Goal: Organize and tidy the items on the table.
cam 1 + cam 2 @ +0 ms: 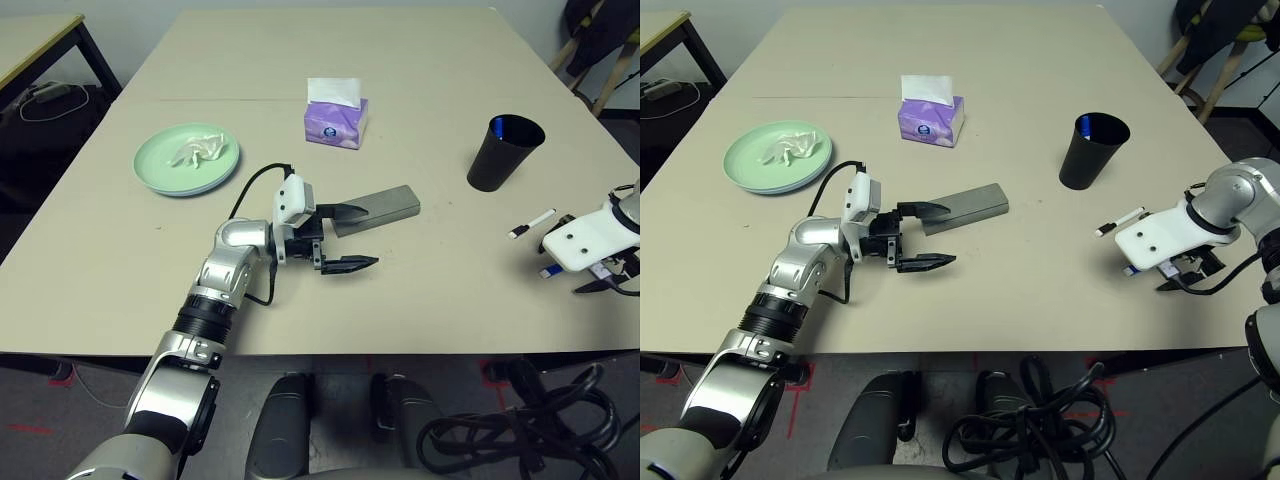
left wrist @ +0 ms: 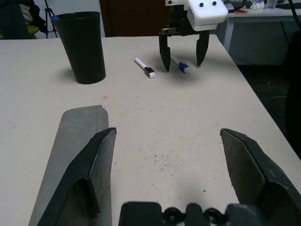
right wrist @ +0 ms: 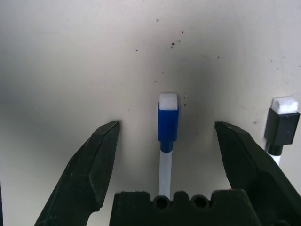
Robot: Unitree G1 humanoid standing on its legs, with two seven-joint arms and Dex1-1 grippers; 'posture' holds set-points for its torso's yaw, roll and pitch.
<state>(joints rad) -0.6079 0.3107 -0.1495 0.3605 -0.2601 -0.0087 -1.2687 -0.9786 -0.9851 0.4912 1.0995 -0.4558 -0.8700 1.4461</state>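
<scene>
Right wrist view: right gripper (image 3: 164, 134) points down, jaws spread astride a blue-capped pen (image 3: 167, 136) at centre; in the eye views, left gripper (image 1: 355, 238), mid-frame, released beside the case (image 1: 385, 205).

The table (image 1: 420, 60) carries two pens, one black-capped (image 1: 531, 223) and one blue-capped (image 3: 167, 129). There is one black cup (image 1: 504, 152), one grey case (image 1: 385, 204), one tissue box (image 1: 336, 118), and one crumpled tissue (image 1: 197, 150). The plates (image 1: 172, 172) form one stack, its number unclear.

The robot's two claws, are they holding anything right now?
No. The right gripper hangs open over a blue-capped pen without touching it; the left gripper is open beside the grey case.
</scene>
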